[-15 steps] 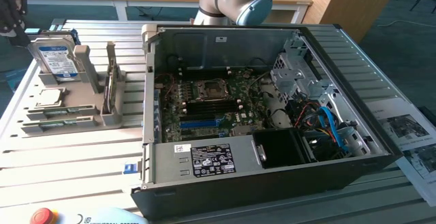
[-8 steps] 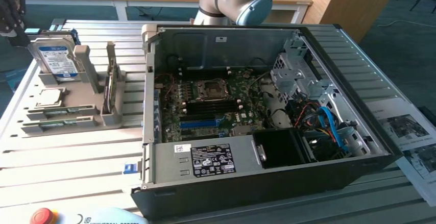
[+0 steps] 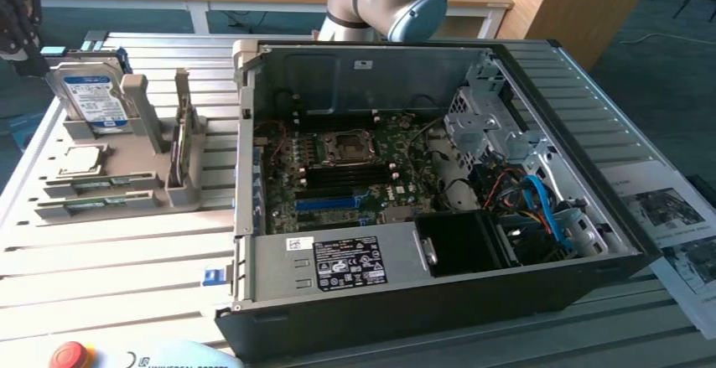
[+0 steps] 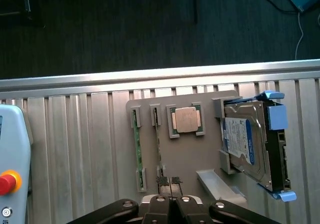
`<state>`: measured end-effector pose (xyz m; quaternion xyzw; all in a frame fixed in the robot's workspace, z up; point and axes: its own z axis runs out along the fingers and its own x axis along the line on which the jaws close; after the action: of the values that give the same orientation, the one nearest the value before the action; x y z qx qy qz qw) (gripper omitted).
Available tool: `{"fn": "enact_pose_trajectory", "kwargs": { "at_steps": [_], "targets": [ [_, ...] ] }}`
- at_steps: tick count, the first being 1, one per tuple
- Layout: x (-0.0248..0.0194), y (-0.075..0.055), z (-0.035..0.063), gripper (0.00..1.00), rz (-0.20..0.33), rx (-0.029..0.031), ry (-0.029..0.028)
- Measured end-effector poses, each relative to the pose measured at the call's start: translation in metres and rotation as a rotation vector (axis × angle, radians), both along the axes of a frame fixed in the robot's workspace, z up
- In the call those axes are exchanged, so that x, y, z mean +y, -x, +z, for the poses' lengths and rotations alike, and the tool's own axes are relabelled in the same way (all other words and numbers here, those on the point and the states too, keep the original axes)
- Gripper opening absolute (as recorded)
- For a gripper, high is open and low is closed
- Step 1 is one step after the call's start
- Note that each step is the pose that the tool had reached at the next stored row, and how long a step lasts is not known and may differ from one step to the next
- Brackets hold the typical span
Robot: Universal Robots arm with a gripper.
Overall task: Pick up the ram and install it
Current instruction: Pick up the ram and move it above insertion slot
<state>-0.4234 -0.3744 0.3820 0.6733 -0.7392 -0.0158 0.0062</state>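
Ram (image 4: 159, 149) (edge-on) lies apart from the closed gripper (image 4: 170, 183), unheld.

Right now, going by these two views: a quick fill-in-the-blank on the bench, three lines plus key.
1. The hard drive has a ___ label.
2. In the gray holder, the processor lies between the ram and the ___.
3. The gripper hangs over the holder with its jaws ___.

Missing words: blue; hard drive; shut.
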Motion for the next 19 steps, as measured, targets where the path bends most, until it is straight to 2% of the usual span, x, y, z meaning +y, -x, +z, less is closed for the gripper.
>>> {"fn": "enact_pose_trajectory", "kwargs": {
  "at_steps": [8, 19],
  "targets": [
    [0.0001, 0.0000, -0.0003, 0.11, 0.011, 0.0001, 0.0001],
    [0.0000, 0.0000, -0.0064, 0.11, 0.016, 0.0002, 0.0002]
  ]
}}
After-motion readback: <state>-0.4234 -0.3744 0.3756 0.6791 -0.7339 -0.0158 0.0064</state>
